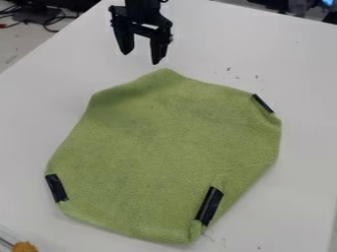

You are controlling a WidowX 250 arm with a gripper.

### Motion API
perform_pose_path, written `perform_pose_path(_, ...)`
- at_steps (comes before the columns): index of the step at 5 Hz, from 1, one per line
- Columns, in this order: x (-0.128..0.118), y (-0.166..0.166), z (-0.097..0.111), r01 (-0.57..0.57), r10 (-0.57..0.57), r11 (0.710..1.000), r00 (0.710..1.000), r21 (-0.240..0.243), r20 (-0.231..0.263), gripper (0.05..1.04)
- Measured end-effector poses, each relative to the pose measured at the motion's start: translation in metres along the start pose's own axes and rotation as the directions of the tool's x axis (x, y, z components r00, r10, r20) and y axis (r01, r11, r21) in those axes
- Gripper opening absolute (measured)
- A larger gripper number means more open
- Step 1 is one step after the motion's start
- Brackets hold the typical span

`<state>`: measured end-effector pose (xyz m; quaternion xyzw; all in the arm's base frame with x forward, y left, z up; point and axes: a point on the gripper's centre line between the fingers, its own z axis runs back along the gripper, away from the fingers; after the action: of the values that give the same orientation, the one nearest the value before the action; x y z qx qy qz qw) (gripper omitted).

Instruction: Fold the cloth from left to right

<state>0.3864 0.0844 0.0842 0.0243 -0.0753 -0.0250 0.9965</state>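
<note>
- At left, the green cloth (158,142) lies spread on a white table (306,123), its left edge running down to a dark strip (56,188). The fold likely begins here: the gripper (141,57) would do best to come down over that edge, straddle a shallow pinch of fabric and close firmly, without pressing into the table.
- Across the middle, the lifted edge calls for a low, steady arc rightward; a fast or flat pull could drag the whole cloth or bunch it.
- At right, near a second strip (209,205) and a third (262,103), the carried edge should meet the far side squarely. A crease by the lower right edge could leave the fold uneven, so a gentle lowering before release would serve well.
- At upper left of center, the gripper's two fingers hang spread apart, with nothing between them. Nearly all of the cloth lies below them in the view, its peaked top corner near the right-hand fingertip but apart from it, its left edge well apart from both.
</note>
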Motion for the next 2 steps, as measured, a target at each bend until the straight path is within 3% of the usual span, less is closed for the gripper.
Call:
perform_pose_path(1,-0.007,-0.001,-0.014,-0.009,0.008,1.000,0.999,-0.010,-0.040,1.001)
perform_pose_path(2,-0.035,0.000,-0.027,-0.087,0.085,0.996,0.992,-0.011,-0.092,1.001)
